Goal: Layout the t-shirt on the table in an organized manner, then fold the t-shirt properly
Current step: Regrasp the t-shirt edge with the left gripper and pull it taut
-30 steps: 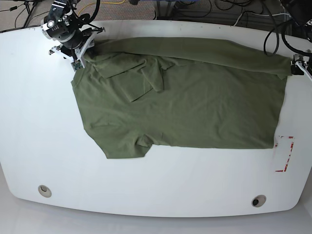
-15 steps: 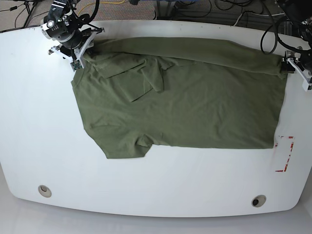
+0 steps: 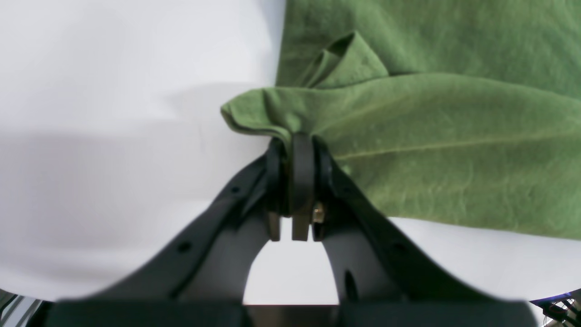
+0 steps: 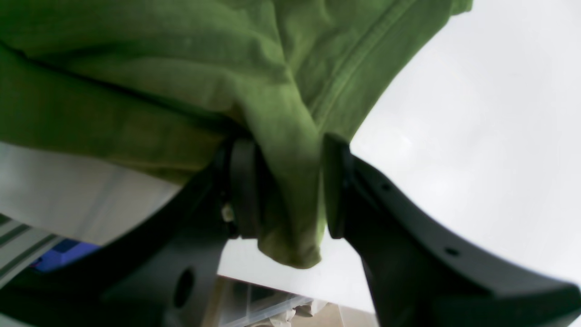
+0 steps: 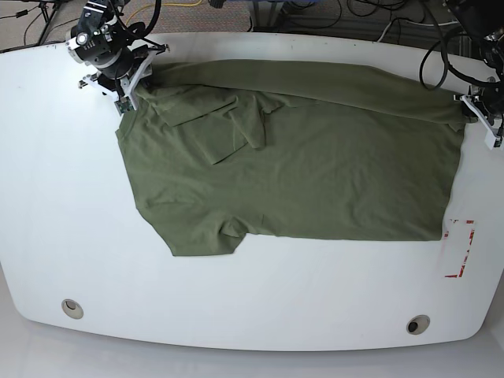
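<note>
The olive-green t-shirt (image 5: 299, 165) lies spread across the white table (image 5: 63, 205), with its far edge folded over and a rumpled sleeve near the top left. My right gripper (image 5: 127, 96) is shut on the shirt's far-left part; in the right wrist view the gripper (image 4: 286, 190) has a thick fold of the t-shirt (image 4: 181, 68) bunched between its fingers. My left gripper (image 5: 466, 110) is shut on the far-right corner. In the left wrist view the gripper (image 3: 295, 143) pinches the cloth edge of the t-shirt (image 3: 431, 136) just above the table (image 3: 113, 91).
A red tape rectangle (image 5: 459, 248) marks the table near its right edge. Two round metal grommets (image 5: 72, 308) (image 5: 418, 324) sit near the front edge. Cables (image 5: 315, 16) run behind the far edge.
My left gripper has shifted slightly at the far-right corner, first inward and then a little back out, taking the shirt corner with it. The right gripper has hardly moved.
</note>
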`<state>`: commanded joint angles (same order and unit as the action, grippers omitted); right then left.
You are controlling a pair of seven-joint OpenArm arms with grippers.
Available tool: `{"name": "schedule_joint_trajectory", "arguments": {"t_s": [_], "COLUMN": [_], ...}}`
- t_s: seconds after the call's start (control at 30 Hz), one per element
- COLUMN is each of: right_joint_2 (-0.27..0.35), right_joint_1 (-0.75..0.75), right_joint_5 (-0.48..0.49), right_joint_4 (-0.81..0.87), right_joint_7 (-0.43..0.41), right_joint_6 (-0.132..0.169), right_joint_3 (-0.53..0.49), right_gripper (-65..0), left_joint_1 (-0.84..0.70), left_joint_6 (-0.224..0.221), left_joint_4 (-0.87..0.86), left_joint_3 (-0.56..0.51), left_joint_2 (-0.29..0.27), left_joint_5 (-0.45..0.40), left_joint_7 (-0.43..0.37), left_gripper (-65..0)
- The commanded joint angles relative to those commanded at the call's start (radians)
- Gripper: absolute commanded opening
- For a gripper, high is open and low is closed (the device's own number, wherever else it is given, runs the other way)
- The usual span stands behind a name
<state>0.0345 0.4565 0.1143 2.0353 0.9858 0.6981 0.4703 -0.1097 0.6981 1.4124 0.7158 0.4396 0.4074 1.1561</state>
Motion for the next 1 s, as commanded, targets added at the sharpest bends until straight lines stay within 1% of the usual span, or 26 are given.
{"name": "schedule_joint_trajectory", "arguments": {"t_s": [0.13,0.27,0.43,0.6,0.9,1.0], "right_joint_2": [0.0,0.0,0.0,0.0,0.0,0.0], "right_joint_1": [0.0,0.0,-0.002,-0.003,-0.014,-0.015], "right_joint_5": [0.0,0.0,0.0,0.0,0.0,0.0], "right_joint_4": [0.0,0.0,0.0,0.0,0.0,0.0], "right_joint_7": [0.0,0.0,0.0,0.0,0.0,0.0], "right_joint_6": [0.0,0.0,0.0,0.0,0.0,0.0], "right_joint_3": [0.0,0.0,0.0,0.0,0.0,0.0], "right_gripper": [-44.2,-44.2,-44.2,-44.2,-44.2,-44.2], "left_joint_1": [-0.031,-0.054,-0.054,-0.043,0.057,0.097], "left_joint_6": [0.0,0.0,0.0,0.0,0.0,0.0], "left_joint_4": [0.072,0.176,0.262,0.288,0.278,0.269], "left_joint_3": [0.005,0.048,0.06,0.06,0.051,0.028], "left_joint_2": [0.0,-0.002,-0.003,-0.005,-0.008,-0.017], "left_joint_5": [0.0,0.002,0.002,0.002,-0.006,-0.009], "left_joint_7": [0.008,0.043,0.087,0.103,0.104,0.104], "left_gripper": [-65.0,-65.0,-65.0,-65.0,-65.0,-65.0]}}
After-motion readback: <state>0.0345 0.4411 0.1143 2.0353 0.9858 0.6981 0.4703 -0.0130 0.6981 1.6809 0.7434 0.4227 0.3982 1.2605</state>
